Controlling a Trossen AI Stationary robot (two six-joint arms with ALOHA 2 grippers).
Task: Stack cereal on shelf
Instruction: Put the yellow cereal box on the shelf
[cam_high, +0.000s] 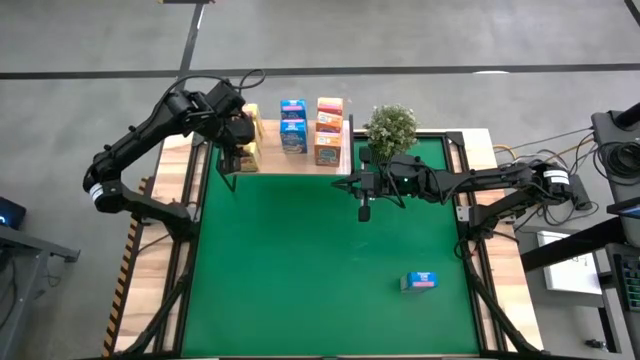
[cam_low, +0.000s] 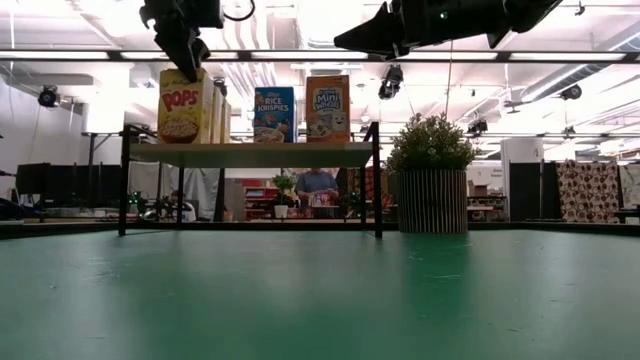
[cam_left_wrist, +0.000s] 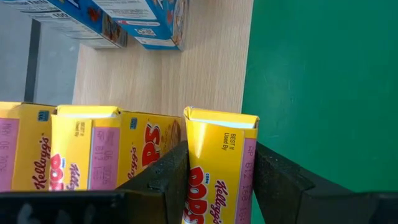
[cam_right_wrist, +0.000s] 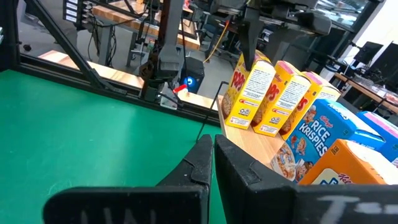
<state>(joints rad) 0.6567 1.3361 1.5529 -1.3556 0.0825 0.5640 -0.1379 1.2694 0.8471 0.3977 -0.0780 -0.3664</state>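
The shelf (cam_high: 300, 162) stands at the mat's far edge and carries yellow, blue (cam_high: 293, 125) and orange-red (cam_high: 328, 130) cereal boxes, upright in rows. My left gripper (cam_high: 237, 135) hangs over the shelf's left end. It is shut on the nearest yellow box (cam_left_wrist: 221, 155), which stands in front of two other yellow boxes (cam_left_wrist: 81, 155). One blue box (cam_high: 420, 281) stands upright on the green mat, near right. My right gripper (cam_high: 364, 207) hovers shut over the mat's middle, right of the shelf, touching nothing. My left gripper pinches the yellow box's top end (cam_left_wrist: 221, 134) between its two fingers (cam_left_wrist: 168, 177), one on each broad face. The fingers come from above, pointing down. The box stands upright, its bottom (cam_low: 183, 138) on the shelf board by the near edge (cam_low: 250, 153).
A potted plant (cam_high: 390, 128) stands just right of the shelf, close beside my right arm. The green mat (cam_high: 300, 270) lies open in front of the shelf. Wooden table borders and black frame rails run along both sides.
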